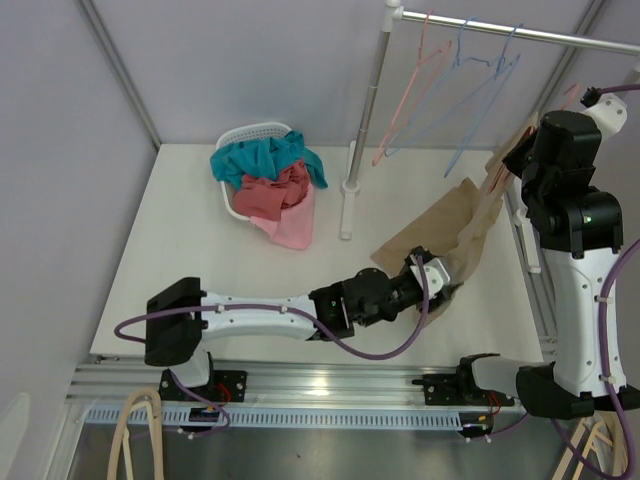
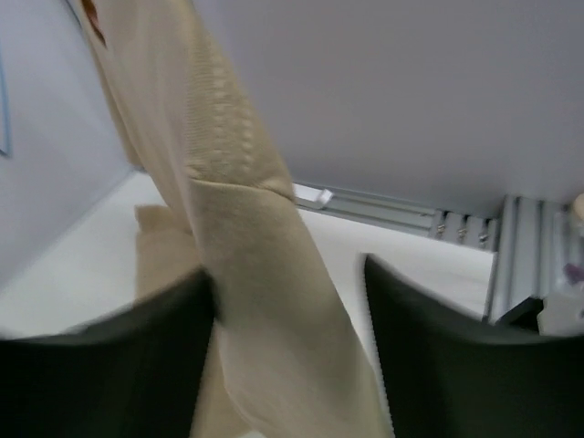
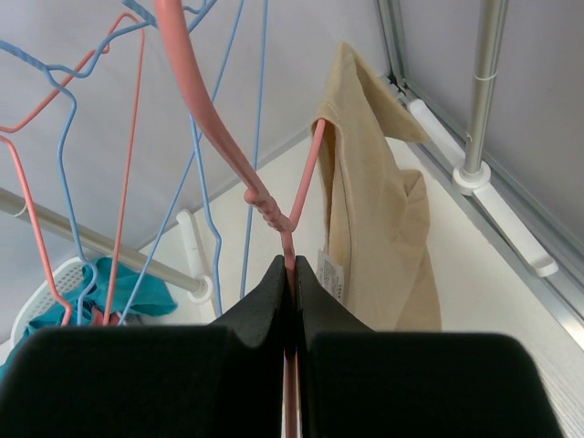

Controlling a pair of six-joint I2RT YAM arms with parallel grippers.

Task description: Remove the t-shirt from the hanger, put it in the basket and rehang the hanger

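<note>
The tan t-shirt [image 1: 455, 225] stretches from the hanger at the upper right down to the table [image 1: 200, 250]. My left gripper [image 1: 437, 278] sits at its lower end. In the left wrist view a bunched fold of the t-shirt [image 2: 265, 274] fills the gap of the left gripper [image 2: 287, 315], which is closing on it. My right gripper [image 3: 292, 266] is shut on the neck of the pink hanger [image 3: 274, 214]. Only one arm of the hanger is still inside the t-shirt [image 3: 379, 210], whose label shows.
A white basket [image 1: 245, 135] of teal and pink clothes stands at the back left. The clothes rack's rod [image 1: 520, 33] carries empty blue and pink hangers [image 1: 470, 90]; its pole [image 1: 368, 110] and foot stand mid-table. Another pole [image 3: 482, 91] rises at the right.
</note>
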